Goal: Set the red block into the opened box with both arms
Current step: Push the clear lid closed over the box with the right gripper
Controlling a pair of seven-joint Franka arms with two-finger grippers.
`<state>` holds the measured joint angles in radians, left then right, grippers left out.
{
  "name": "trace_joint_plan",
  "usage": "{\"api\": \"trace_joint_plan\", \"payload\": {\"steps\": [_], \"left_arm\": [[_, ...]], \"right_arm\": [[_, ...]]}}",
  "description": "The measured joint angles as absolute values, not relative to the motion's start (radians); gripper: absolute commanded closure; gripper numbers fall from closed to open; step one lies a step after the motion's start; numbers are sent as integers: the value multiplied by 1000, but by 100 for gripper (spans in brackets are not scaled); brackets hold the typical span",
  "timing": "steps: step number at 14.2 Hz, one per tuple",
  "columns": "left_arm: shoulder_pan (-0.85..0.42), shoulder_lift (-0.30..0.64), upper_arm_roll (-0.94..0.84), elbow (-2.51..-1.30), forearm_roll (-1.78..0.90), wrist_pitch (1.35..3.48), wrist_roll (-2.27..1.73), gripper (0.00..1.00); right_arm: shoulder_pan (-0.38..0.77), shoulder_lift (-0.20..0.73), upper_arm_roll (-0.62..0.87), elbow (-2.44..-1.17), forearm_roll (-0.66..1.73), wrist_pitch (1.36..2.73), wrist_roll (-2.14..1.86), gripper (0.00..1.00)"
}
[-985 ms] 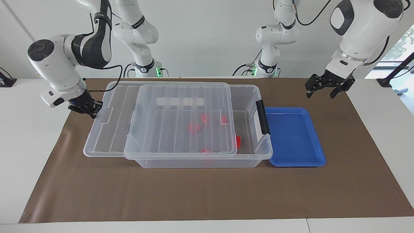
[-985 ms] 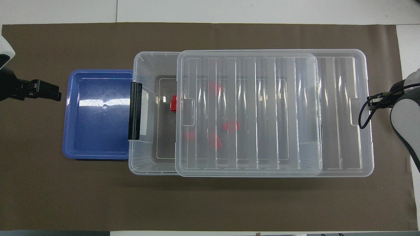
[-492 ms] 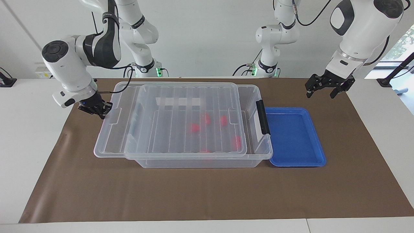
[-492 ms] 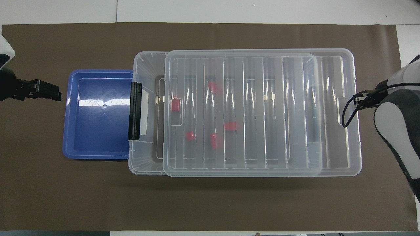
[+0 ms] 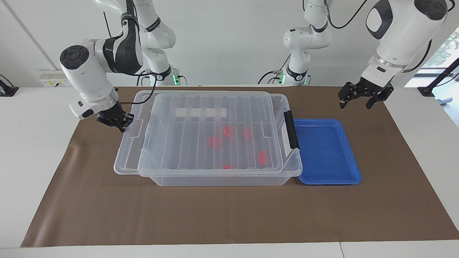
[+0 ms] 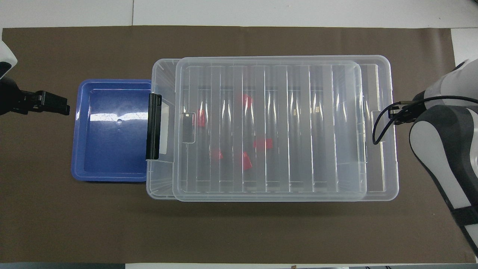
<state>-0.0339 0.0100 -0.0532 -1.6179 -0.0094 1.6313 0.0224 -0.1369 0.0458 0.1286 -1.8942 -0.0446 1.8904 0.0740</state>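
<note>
The clear box (image 5: pixel 222 180) (image 6: pixel 160 186) lies along the middle of the mat. Its ribbed lid (image 5: pixel 200 150) (image 6: pixel 280 130) covers nearly all of it and overhangs at the right arm's end. A narrow strip stays uncovered by the black latch handle (image 5: pixel 291 129) (image 6: pixel 154 127). Several red pieces show through the lid. The red block (image 5: pixel 262 157) (image 6: pixel 201 117) is the one closest to the latch. My right gripper (image 5: pixel 118 123) is shut and rests against the lid's overhanging end. My left gripper (image 5: pixel 355 104) (image 6: pixel 56 104) hangs open and holds nothing, above the mat by the tray's end.
An empty shallow blue tray (image 5: pixel 326 150) (image 6: pixel 112 130) sits against the box's latch end. Brown mat (image 5: pixel 229 215) covers the table, with white table surface around it.
My right gripper has moved toward the left arm's end, and the lid has slid with it. The lid now covers the red block. The left arm has stayed still.
</note>
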Motion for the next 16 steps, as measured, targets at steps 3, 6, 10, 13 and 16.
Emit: {"api": "trace_joint_plan", "payload": {"steps": [3, 6, 10, 13, 16], "left_arm": [[-34, 10, -53, -1618, -9, 1631, 22, 0], [-34, 10, -53, -1618, -9, 1631, 22, 0], [-34, 10, -53, -1618, -9, 1631, 22, 0], [-34, 10, -53, -1618, -9, 1631, 22, 0], [-34, 10, -53, -1618, -9, 1631, 22, 0]], "right_arm": [[-137, 46, 163, -1896, -45, 1890, 128, 100], [-137, 43, 172, -1896, -46, 1890, 143, 100], [-137, 43, 212, -1896, -46, 1890, 211, 100], [-137, 43, 224, -1897, -51, 1890, 228, 100], [-137, 43, 224, -1898, -51, 1890, 228, 100]]}}
